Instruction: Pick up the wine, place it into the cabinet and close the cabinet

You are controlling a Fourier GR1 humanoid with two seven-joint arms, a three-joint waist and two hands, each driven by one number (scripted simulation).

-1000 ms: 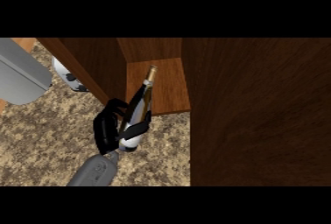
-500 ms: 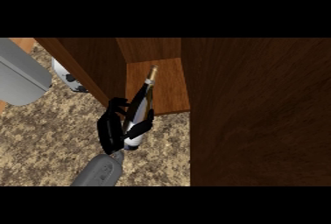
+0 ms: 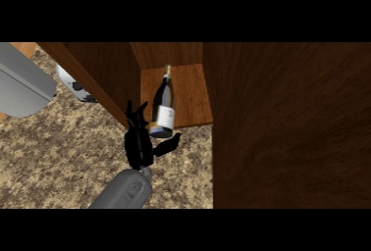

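**Wine bottle set on cabinet shelf; hand released**

Where half a second ago black fingers wrapped it, the dark glass wine bottle with a pale label (image 3: 162,109) now lies on the brown wooden cabinet's shelf (image 3: 192,93), neck inward, base at the shelf's front edge. Black hand (image 3: 141,142): just below the bottle, fingers spread, holding nothing. Cabinet's dark wooden door (image 3: 290,122): open, right of the shelf. Pushing the bottle further in remains, then closing.
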